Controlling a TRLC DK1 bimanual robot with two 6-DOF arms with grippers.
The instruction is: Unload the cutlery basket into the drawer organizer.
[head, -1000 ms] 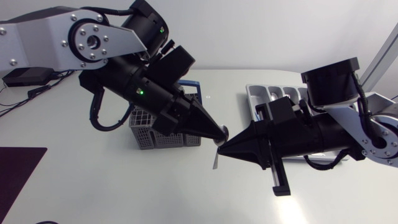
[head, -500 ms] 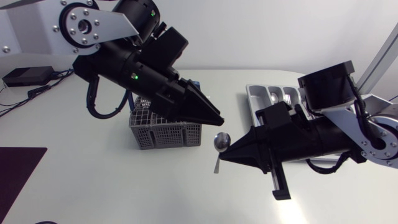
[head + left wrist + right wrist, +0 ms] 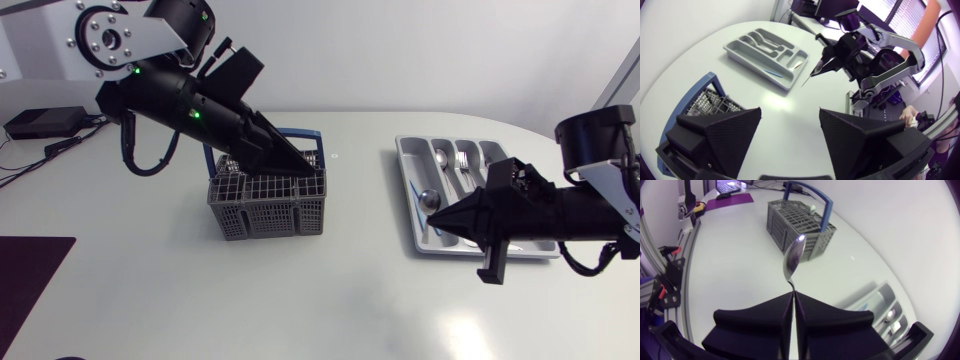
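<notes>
The grey wire cutlery basket (image 3: 268, 203) with a blue handle stands left of the table's middle. My left gripper (image 3: 303, 166) hovers over its right rim; in the left wrist view its fingers (image 3: 720, 134) stand wide apart and empty, with the basket (image 3: 704, 102) beside them. The grey drawer organizer (image 3: 505, 248) lies at the right. My right gripper (image 3: 441, 216) is shut on a metal spoon (image 3: 428, 199) over the organizer's left compartment. The spoon's bowl (image 3: 793, 260) sticks out ahead of the closed fingers, and its handle hangs below them.
Some cutlery lies in the organizer's far compartments (image 3: 462, 160), and a blue-handled piece (image 3: 412, 190) in its left one. A dark purple mat (image 3: 28, 272) covers the table's near left corner. A black box with cables (image 3: 42, 123) sits at the far left.
My left gripper let go of the spoon, opened wide and drew back over the basket. My right arm carried the spoon to the right, over the organizer.
</notes>
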